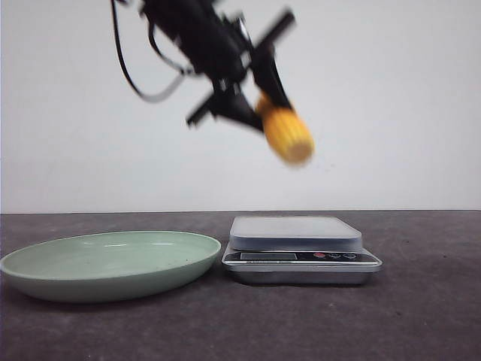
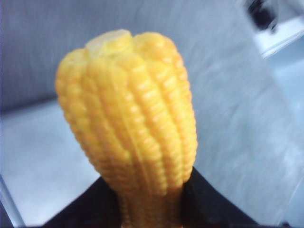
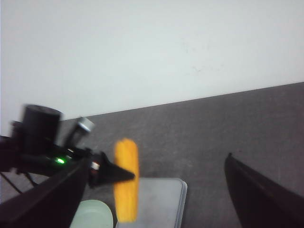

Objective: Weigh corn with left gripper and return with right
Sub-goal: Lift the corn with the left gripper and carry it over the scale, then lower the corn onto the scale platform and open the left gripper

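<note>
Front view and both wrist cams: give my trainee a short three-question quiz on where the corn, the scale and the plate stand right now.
1. True or false: the corn is resting on the scale.
2. Multiple choice: what holds the corn? A) the left pincer B) the right pincer C) nothing, it lies on the table
3. Short answer: in the front view, what sits beside the scale on its left?

Key
1. False. The corn is in the air, above the scale.
2. A. The left wrist view shows black fingers clamped on both sides of the cob's lower end.
3. The pale green plate, with nothing on it.
</note>
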You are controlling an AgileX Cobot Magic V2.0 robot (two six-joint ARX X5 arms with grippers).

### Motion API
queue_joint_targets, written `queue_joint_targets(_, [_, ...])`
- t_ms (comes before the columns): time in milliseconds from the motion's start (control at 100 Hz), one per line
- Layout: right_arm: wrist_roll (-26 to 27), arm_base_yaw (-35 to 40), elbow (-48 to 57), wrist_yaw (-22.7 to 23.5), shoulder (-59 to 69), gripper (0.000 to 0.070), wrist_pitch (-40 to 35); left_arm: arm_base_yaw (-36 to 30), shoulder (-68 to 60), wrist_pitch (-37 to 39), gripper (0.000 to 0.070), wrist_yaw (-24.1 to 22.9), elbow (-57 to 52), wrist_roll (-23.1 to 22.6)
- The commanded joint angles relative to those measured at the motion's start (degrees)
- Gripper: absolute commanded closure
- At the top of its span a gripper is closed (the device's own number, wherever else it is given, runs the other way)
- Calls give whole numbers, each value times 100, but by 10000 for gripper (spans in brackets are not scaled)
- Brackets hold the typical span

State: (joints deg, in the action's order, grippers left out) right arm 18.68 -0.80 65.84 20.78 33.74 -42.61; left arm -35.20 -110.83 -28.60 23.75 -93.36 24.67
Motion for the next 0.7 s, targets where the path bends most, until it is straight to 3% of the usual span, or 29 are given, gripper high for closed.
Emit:
queue_joint_targets(0, [-24, 9, 48, -22, 22, 126, -68, -50, -240, -46, 689, 2, -118, 85])
queue_joint_targets(270, [-11, 9, 48, -20, 22, 125, -551, -50, -898, -568, 689, 17, -118, 201])
queue_joint_targets(470, [96, 9, 48, 24, 20, 125, -597, -50, -953, -433, 661, 0, -120, 201])
queue_joint_targets(520, [151, 9, 48, 24, 15, 125, -614, -50, -953, -435, 609, 2, -120, 201])
queue_joint_targets(590, [199, 9, 48, 24, 15, 125, -645, -48, -953, -494, 466, 26, -120, 197])
queue_joint_targets(690, [197, 9, 48, 24, 15, 125, -715, -44, -953, -490, 375, 26, -120, 197])
